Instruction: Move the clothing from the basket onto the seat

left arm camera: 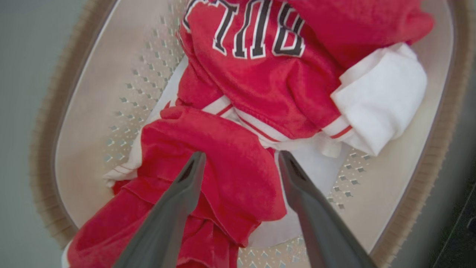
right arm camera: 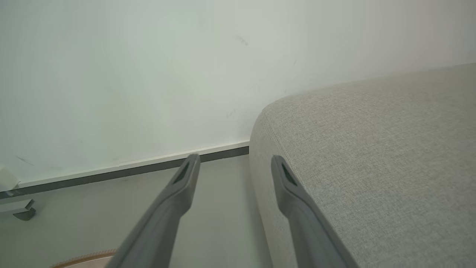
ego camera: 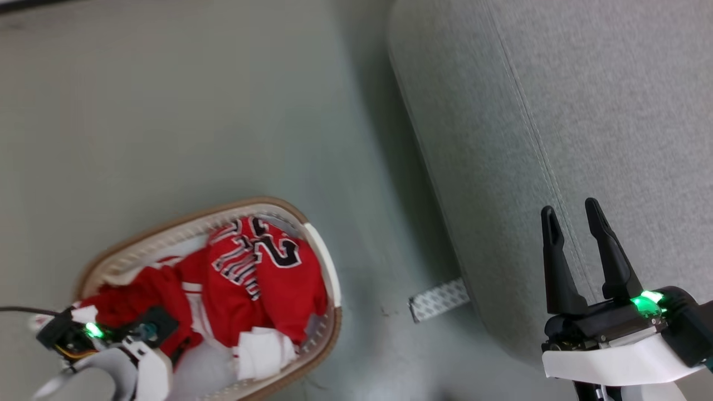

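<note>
Pick-up is pending: the left tool (left arm camera: pixel 241 158) is hovering released over the red clothing (left arm camera: pixel 260 85) in the basket (ego camera: pixel 189 218), needing descent and clenching, while the right tool (ego camera: pixel 571 211) is idling released by the seat (ego camera: pixel 557 111).

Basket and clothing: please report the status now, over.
Left gripper open above clothing. Right gripper open, empty, by seat. Clothing lies in basket. Pale strip on floor between basket and seat.
</note>
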### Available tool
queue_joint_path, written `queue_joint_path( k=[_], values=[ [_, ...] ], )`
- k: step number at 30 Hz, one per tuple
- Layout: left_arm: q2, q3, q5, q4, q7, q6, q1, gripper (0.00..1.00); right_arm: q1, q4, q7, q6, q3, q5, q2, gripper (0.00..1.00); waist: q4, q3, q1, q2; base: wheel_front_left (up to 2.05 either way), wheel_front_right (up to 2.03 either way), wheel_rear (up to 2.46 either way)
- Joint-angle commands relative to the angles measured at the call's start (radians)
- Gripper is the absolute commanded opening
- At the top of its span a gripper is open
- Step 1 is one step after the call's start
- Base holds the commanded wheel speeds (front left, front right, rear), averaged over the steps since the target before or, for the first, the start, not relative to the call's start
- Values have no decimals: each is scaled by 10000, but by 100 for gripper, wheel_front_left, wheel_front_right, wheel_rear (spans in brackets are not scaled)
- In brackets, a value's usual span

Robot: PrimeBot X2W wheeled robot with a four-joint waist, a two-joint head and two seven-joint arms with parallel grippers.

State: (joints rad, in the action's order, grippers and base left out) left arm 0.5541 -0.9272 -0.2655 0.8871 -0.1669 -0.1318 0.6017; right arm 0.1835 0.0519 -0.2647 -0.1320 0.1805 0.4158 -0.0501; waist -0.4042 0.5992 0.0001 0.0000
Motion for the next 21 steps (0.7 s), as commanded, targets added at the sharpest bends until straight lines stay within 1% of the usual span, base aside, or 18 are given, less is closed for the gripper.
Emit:
queue_joint_path(
  k=[1, 6, 9, 15, 16, 17, 18, 21],
  values=[
    [202, -160, 14, 135, 34, 19, 238, 100, 143, 112, 3, 24, 14, 92, -4, 100, -554, 689, -1, 0, 0, 0, 0],
    [475, -920, 119, 699, 318, 19, 745, 100, 88, 335, 3, 24, 105, 419, -3, 100, -896, 1167, -1, 0, 0, 0, 0],
    [584, -1091, 183, 1015, 486, 19, 964, 100, 66, 439, 3, 24, 255, 555, -3, 100, -1081, 1430, -1, 0, 0, 0, 0],
    [587, -1410, -102, 1445, 685, 19, 1126, 100, 10, 603, 3, 24, 483, 736, -4, 100, -1277, 1755, -1, 0, 0, 0, 0],
    [546, -1434, -164, 1520, 680, 19, 1130, 48, 8, 592, 3, 24, 495, 747, -4, 100, -1281, 1761, -1, 0, 0, 0, 0],
    [506, -1454, -244, 1578, 638, 19, 1136, 10, 6, 578, 3, 24, 508, 748, -4, 100, -1281, 1755, -1, 0, 0, 0, 0],
    [482, -1486, -293, 1617, 572, 19, 1139, 0, 10, 560, 3, 24, 518, 740, -4, 100, -1282, 1737, -1, 0, 0, 0, 0],
    [341, -1616, -415, 1691, 440, 18, 1120, 0, 67, 498, 3, 24, 491, 665, -4, 100, -1259, 1614, -1, 0, 0, 0, 0]
  ],
)
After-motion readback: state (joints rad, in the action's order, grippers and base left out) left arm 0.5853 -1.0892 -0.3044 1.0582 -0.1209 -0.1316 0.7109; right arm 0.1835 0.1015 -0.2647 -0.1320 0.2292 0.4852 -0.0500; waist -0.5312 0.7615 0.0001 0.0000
